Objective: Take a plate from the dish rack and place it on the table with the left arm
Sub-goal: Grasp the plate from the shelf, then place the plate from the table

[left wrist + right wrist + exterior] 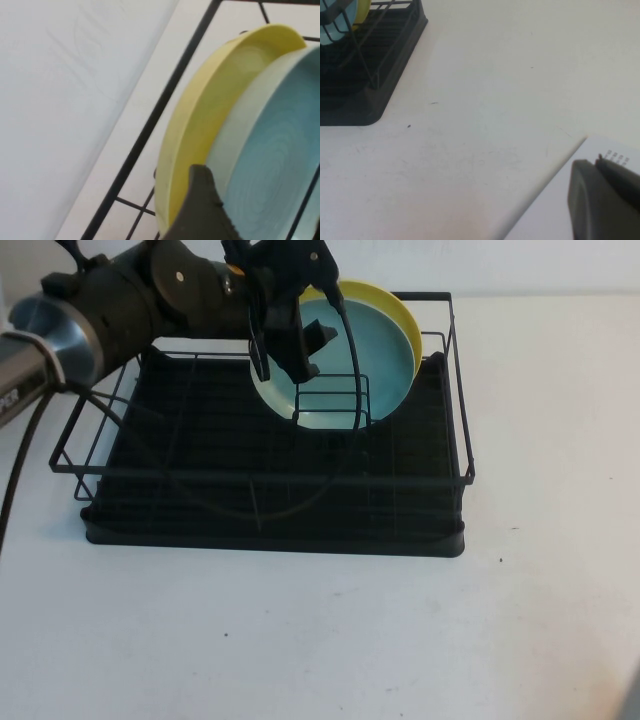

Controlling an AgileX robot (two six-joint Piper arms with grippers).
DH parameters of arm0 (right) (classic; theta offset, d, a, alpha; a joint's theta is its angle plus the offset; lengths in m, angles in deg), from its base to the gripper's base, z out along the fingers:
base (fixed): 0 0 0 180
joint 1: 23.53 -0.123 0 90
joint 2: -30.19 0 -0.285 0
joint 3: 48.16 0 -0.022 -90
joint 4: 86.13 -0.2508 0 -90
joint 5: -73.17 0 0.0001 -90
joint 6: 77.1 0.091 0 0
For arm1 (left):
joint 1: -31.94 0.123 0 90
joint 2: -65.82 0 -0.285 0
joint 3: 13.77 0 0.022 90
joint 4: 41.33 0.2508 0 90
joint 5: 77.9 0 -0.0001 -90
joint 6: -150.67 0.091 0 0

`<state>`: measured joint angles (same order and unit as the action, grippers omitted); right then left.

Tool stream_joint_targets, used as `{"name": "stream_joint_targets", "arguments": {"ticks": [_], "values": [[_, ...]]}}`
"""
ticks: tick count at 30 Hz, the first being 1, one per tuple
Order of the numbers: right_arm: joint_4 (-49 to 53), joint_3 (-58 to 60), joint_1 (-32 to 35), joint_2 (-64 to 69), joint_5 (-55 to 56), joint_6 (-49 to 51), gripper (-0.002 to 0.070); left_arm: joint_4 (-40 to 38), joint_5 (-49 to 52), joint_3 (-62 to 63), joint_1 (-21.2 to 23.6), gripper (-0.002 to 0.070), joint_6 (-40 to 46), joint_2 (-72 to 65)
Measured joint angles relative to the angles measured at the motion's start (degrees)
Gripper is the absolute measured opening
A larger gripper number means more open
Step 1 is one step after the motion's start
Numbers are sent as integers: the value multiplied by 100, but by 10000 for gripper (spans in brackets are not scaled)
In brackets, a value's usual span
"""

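Two plates upright in dish rack (pixel 270 475) on worktop (pixel 540 540): blue plate (pixel 375 360) before yellow plate (pixel 400 310). Left hand (pixel 290 360) spread at blue plate's rim, one finger (pixel 200 210) between plates. Right hand (pixel 602 200) low over worktop, well apart; shut, empty.
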<state>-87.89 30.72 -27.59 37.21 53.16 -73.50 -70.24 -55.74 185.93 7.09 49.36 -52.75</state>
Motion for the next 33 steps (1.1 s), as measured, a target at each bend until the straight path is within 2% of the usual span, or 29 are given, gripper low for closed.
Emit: {"name": "stream_joint_targets", "arguments": {"ticks": [8,12,16,19,26,33], "values": [[0,0,0,0,0,0,-20,-79,-201,9,0,318,4,-170],[0,0,0,0,0,0,-20,-230,-333,9,0,219,13,-199],[0,0,0,0,0,0,-20,-259,-533,13,0,83,17,-213],[0,0,0,0,0,0,-20,-259,-625,13,0,29,27,-234],[0,0,0,0,0,0,-20,-259,-699,13,0,8,27,72],[0,0,0,0,0,0,-20,-259,-604,13,0,2,-126,1212]]}}
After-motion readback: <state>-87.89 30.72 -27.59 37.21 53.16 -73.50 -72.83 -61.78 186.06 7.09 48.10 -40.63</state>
